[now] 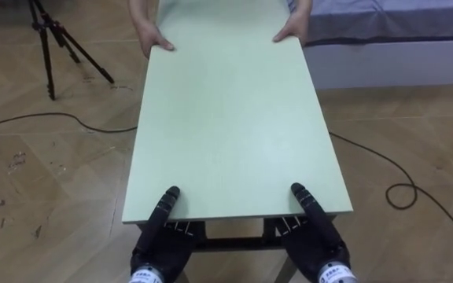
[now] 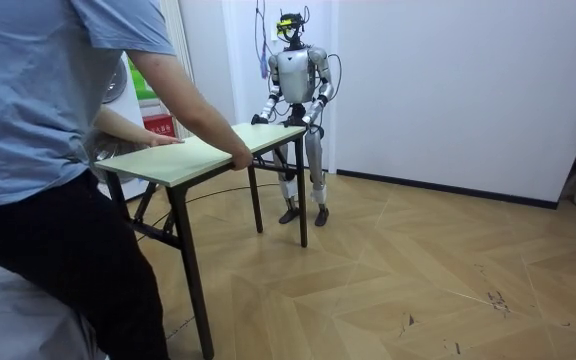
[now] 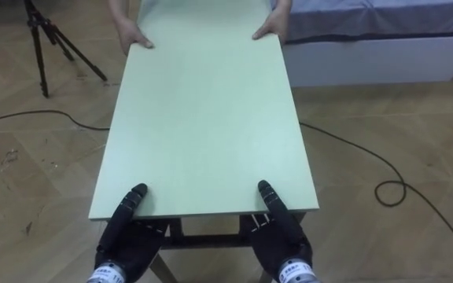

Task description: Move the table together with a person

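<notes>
The left hand [image 1: 162, 240] and right hand [image 1: 317, 236] each clamp the near edge of the pale green table [image 1: 230, 118], thumb on top and fingers tucked beneath. Beyond both hands, a person's hands [image 1: 154, 38] grip its long side edges.

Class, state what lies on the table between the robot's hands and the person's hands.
Nothing: the left eye view shows the table bare from the left hand and right hand to the person's hands.
</notes>
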Available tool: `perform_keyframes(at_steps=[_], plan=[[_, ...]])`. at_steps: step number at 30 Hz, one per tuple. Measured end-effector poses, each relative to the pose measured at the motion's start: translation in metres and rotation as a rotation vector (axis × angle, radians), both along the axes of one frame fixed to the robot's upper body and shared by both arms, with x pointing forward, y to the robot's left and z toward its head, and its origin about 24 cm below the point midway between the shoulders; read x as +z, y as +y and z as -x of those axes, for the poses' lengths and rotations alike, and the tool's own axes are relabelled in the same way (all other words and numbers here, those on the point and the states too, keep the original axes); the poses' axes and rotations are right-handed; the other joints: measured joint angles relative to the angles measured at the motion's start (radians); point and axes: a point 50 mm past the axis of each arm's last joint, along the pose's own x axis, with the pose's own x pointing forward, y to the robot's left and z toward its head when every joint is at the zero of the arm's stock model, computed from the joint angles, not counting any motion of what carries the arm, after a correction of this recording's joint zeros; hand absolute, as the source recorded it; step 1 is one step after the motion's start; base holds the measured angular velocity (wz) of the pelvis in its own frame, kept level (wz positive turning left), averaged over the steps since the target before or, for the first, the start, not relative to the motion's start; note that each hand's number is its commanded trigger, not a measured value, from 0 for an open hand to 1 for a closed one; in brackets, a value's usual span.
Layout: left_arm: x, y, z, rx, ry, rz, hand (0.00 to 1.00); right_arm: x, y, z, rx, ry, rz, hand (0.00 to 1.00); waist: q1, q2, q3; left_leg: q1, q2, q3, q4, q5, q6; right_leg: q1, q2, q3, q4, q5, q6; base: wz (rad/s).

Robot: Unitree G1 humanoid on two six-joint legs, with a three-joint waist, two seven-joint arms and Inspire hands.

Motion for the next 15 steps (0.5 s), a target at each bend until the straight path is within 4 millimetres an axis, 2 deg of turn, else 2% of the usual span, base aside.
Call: perform_keyframes(at_steps=[15], plan=[[0.0010,-0.0003,0.0006,-0.016,-0.008,-0.029,1.00,0.0009,-0.0007,0.0021,-0.002,-0.005,-0.002,1.00,0.006,0.003,0.0003,-0.003,0.000,-0.001,0.000,0.000,0.000,0.000,0.000,-0.003,-0.001,0.001,0.000,0.00]])
